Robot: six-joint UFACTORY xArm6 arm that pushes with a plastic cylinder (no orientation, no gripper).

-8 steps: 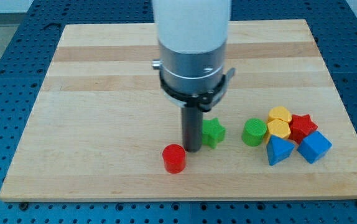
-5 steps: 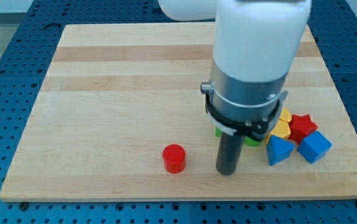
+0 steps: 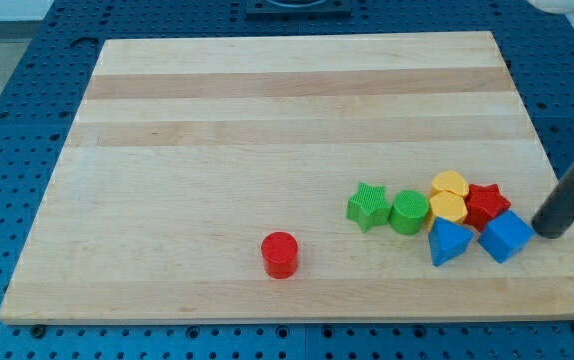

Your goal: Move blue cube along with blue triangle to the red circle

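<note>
My tip (image 3: 550, 233) has swung from beside the red cylinder block (image 3: 280, 254) across to the view's right, now seemingly just right of the blue cube (image 3: 506, 236), which sits beside the blue triangular block (image 3: 449, 242) on the wooden counter (image 3: 217, 150). There is no pincer, only the rod, holding nothing. It looks placed to push leftward.

red circle (image 3: 280, 253), blue cube (image 3: 506, 236), blue triangle (image 3: 450, 242), green star (image 3: 369, 206)

The wooden bench (image 3: 217, 130) is carrying eight blocks. A red circle (image 3: 280, 254) is sitting alone near the view's bottom. Toward the view's right, a green star (image 3: 369, 206) and green cylinder (image 3: 408, 212) are lying beside two yellow blocks (image 3: 449, 198), a red star (image 3: 487, 202), a blue triangle (image 3: 449, 242) and a blue cube (image 3: 506, 236).
</note>
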